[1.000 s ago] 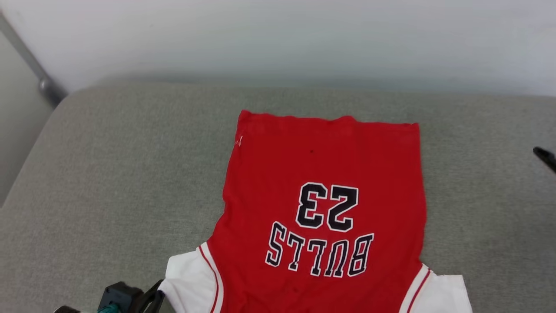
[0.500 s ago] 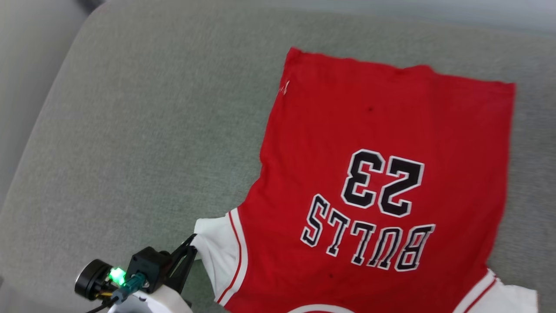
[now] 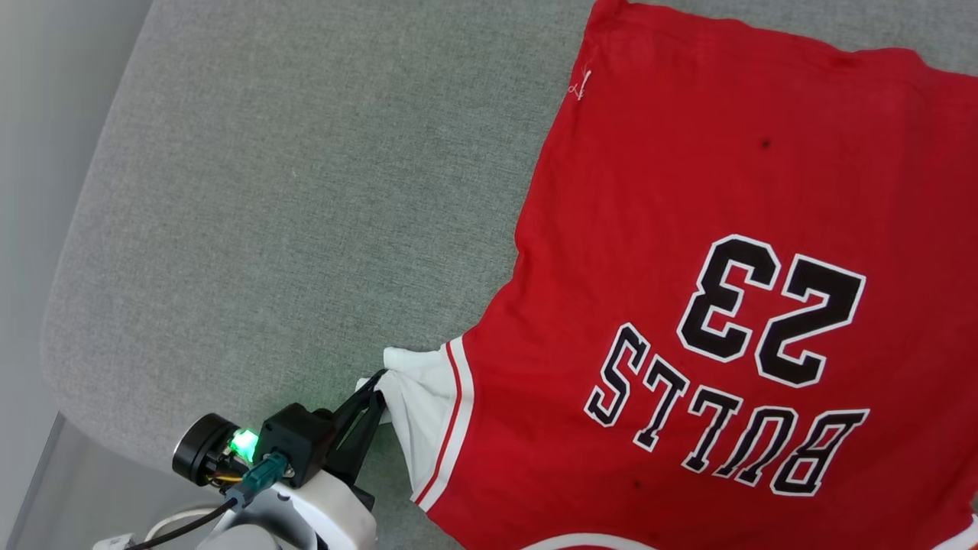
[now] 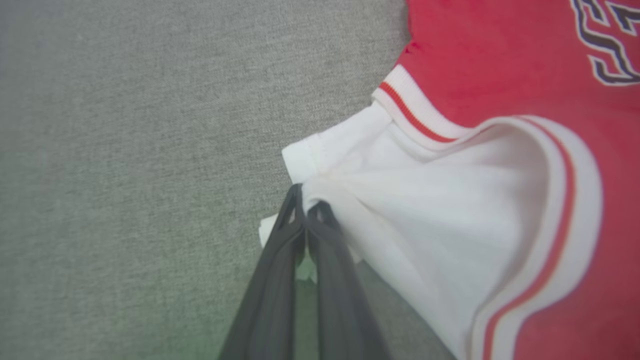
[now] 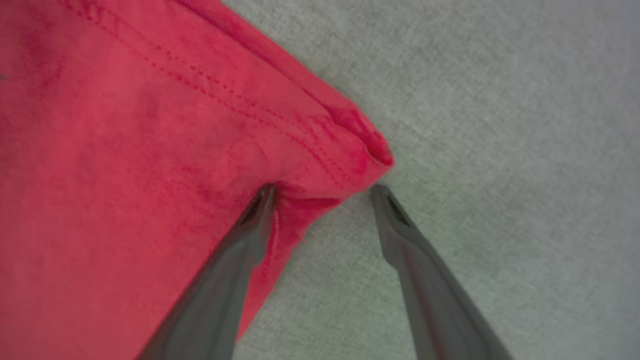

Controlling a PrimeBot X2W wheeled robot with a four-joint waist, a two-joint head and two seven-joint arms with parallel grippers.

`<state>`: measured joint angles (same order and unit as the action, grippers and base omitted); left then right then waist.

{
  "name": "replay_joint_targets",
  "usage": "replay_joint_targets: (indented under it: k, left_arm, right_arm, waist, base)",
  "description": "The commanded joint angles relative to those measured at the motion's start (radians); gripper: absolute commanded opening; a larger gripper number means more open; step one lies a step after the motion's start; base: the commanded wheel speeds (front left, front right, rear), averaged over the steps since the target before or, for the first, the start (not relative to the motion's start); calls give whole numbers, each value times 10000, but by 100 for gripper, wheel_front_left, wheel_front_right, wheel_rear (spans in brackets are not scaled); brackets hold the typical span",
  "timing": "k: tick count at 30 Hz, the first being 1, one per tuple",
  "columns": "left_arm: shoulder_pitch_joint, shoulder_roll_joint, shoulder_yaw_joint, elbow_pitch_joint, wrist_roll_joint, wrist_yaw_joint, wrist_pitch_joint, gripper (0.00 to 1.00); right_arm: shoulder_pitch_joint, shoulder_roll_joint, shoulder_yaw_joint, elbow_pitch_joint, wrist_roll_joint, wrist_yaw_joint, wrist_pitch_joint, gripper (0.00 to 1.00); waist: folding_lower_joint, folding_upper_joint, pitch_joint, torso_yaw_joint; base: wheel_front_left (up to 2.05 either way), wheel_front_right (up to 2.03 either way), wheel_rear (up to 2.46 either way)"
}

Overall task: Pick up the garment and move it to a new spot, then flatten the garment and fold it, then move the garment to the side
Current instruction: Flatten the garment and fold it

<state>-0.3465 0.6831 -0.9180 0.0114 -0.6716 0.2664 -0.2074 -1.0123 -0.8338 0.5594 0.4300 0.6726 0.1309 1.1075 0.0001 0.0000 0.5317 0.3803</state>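
Upholstery [image 3: 290,191], grey and coarse-woven, spreads across the left side as a padded cushion with a rounded corner. Low on it sits the left gripper [image 3: 374,386], with a green light [image 3: 244,441] glowing on the housing behind it. Its two dark fingers are clenched together on the outer edge of a white sleeve [image 4: 425,215], and the cloth gathers into folds that fan out from the pinch. A red-and-white striped trim [image 4: 415,112] joins that sleeve to the red jersey [image 3: 688,168], which lies spread on the cushion to the right, printed face up. Its body is mostly smooth and its side edge runs up and away from the sleeve. The black, white-outlined lettering [image 3: 733,382] reads "BULLS 23" upside down from where the robot stands. Farther right, at the jersey's stitched hem corner [image 5: 367,142], is the right gripper [image 5: 325,189] with its fingers spread wide. One tip presses on the red cloth just inside the corner, the other rests on the bare grey fabric just beside it, and nothing is clasped between them.
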Motion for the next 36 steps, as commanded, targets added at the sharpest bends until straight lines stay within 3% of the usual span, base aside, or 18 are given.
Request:
replay_joint_targets:
  k: [1, 2, 3, 4, 16, 22, 29, 33, 36]
  left_arm:
    - [-91, -19, -21, 154, 3, 4, 19, 0]
    - [-94, -50, -26, 193, 1, -20, 18, 0]
    - [-109, -75, -26, 241, -22, -58, 10, 0]
    - [-114, -91, -32, 298, -48, -67, 6, 0]
    - [535, 218, -3, 716, -332, -26, -122, 0]
    - [1177, 587, 42, 569, -651, 185, -71, 0]
    - [1889, 1067, 39, 220, -894, 457, -14, 0]
    - [2195, 1277, 85, -15, -1015, 635, -49, 0]
    - [2422, 1385, 111, -125, -1080, 790, -80, 0]
  right_arm:
    - [666, 236, 293, 271, 61, -4, -18, 100]
    - [753, 276, 327, 310, 77, -4, -1, 100]
    - [801, 282, 362, 330, 79, -4, -22, 38]
    - [823, 284, 374, 347, 98, -4, -34, 0]
    - [439, 123, 1210, -409, 131, -5, -1399, 0]
    - [743, -486, 1981, -1493, 732, -5, -2226, 0]
    - [1983, -2095, 2673, -3404, 1477, -5, -2835, 0]
    - [3333, -3262, 2446, -4328, 2113, -7, -3262, 0]
    - [4655, -3793, 2238, -4616, 2546, -5, -3696, 0]
  waist:
    - [-1, 0, 97, 82]
    - [-1, 0, 110, 79]
    - [-1, 0, 112, 74]
    - [-1, 0, 91, 57]
    - [-1, 0, -1672, -659]
    - [-1, 0, -2841, -1283]
    - [-1, 0, -3805, -1957]
    - [-1, 0, -4103, -2309]
    - [-1, 0, -4222, -2568]
  base:
    - [0, 0, 0]
    - [0, 0, 0]
    - [0, 0, 0]
    - [0, 0, 0]
    - [0, 0, 0]
    - [0, 0, 0]
    - [0, 0, 0]
    - [0, 0, 0]
    - [0, 0, 0]
